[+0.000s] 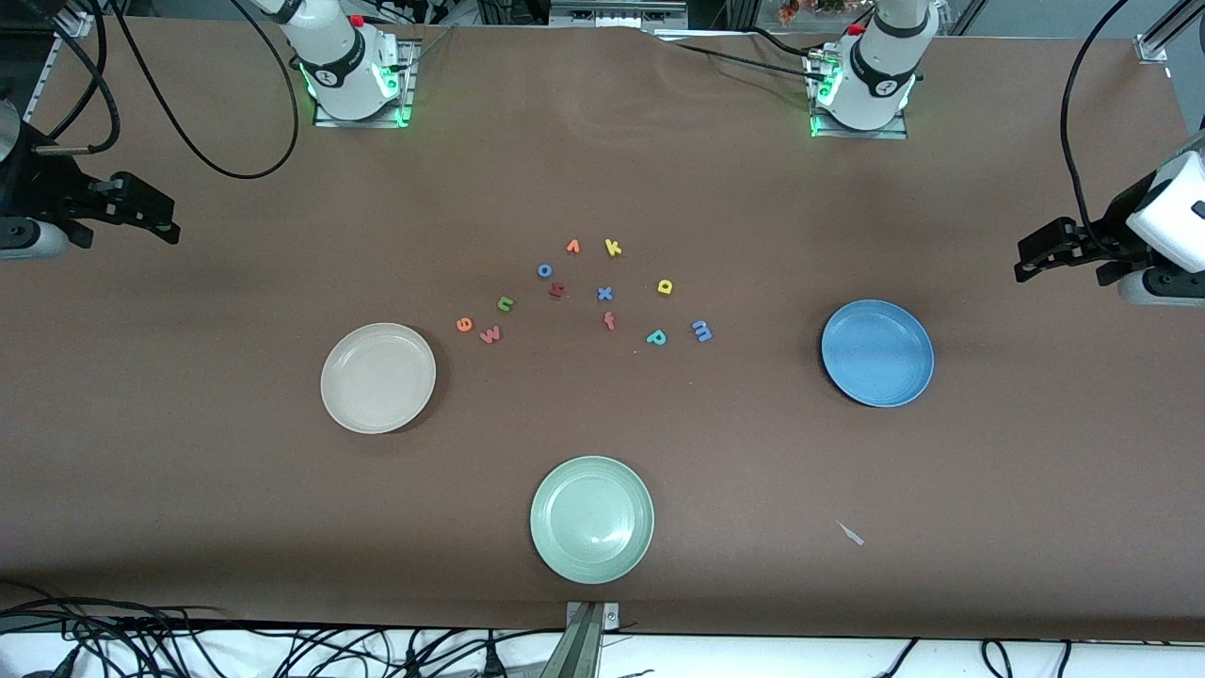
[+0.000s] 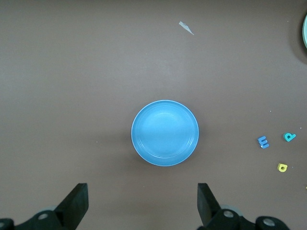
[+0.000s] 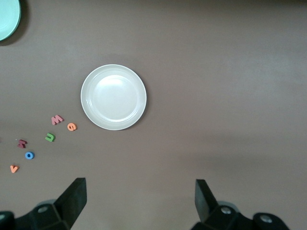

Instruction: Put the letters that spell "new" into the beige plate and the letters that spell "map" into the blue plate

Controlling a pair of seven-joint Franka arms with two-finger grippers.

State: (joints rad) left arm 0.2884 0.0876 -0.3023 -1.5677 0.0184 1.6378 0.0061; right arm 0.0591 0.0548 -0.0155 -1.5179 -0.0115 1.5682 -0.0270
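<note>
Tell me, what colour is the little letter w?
The w is pinkish-red; it shows best in the right wrist view, beside the orange e.

Two white arm bases, the right arm base (image 1: pixel 350 71) and the left arm base (image 1: pixel 871 80), are seen mounted on grey metal plates, each ringed by a black band and lit by green lights at the foot, with a small red button at about 1 o'clock on the right arm base and at about 11 o'clock on the left arm base. Black cables are looped from the arms, and the wrists are finished in white and grey shells with black housings. The right gripper (image 3: pixel 139 203) and the left gripper (image 2: pixel 142 207) are made of matte black, wedge-shaped fingers, with round silver screws set in the black mounts beneath them.
</note>
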